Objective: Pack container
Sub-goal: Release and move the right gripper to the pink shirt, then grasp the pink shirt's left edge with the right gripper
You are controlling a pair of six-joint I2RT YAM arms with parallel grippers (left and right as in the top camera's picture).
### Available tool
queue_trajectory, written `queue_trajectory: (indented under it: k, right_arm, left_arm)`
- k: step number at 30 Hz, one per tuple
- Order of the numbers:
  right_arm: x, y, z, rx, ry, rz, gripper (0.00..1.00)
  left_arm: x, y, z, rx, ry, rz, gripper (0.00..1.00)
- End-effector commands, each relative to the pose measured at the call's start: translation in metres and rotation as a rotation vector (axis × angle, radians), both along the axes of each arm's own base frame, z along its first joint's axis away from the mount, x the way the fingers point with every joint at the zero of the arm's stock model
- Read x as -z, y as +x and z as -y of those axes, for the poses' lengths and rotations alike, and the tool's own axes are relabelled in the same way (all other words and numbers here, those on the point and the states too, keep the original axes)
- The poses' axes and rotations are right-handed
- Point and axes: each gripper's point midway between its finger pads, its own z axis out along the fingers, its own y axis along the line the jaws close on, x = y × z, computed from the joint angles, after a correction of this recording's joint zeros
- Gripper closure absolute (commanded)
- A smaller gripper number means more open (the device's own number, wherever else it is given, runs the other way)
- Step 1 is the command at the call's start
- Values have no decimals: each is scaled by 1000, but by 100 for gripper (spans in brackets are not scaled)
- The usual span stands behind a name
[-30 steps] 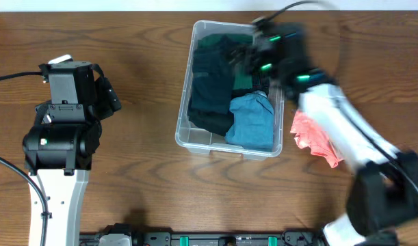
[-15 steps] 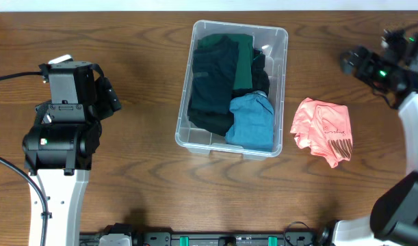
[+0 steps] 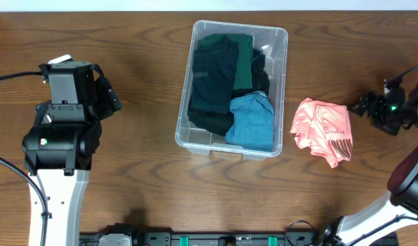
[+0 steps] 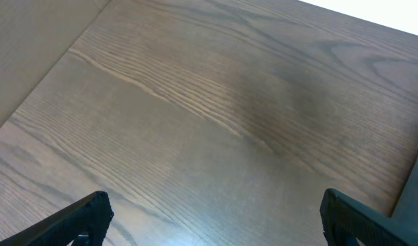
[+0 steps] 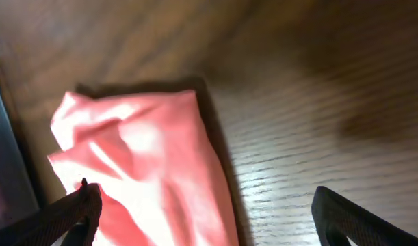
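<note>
Fingers (image 5: 77, 213), right gripper (image 3: 364, 106): spread wide, empty, frame right, just beside pink cloth (image 3: 323, 130). Left gripper (image 4: 212, 219): likewise open. Container (image 3: 277, 44): frame centre, nearly full. Risk: folds look blurred; you may pinch one layer, cloth snagging the rim.

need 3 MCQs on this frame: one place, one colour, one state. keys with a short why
1. Where does the pink garment lie?
A. on the table, between the container and the right gripper
B. inside the container
C. hanging over the container's rim

2. Which colour shows among the clothes in the container?
A. yellow
B. orange
C. blue

3. What is the right gripper's state?
A. shut on the pink garment
B. open and empty
C. shut on the container's rim

Key:
1 A: the overhead view shows it on bare wood beside the container.
2 C: a blue cloth lies next to dark ones.
3 B: the right wrist view shows its fingers spread wide, clamping nothing.
</note>
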Motion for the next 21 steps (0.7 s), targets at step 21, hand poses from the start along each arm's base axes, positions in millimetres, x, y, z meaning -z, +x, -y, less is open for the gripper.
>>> queue_trajectory:
  k: [21]
  right_arm:
    - [42, -28, -49, -229, 243, -68, 3]
  left_arm:
    - [1, -1, -3, -16, 7, -5, 2]
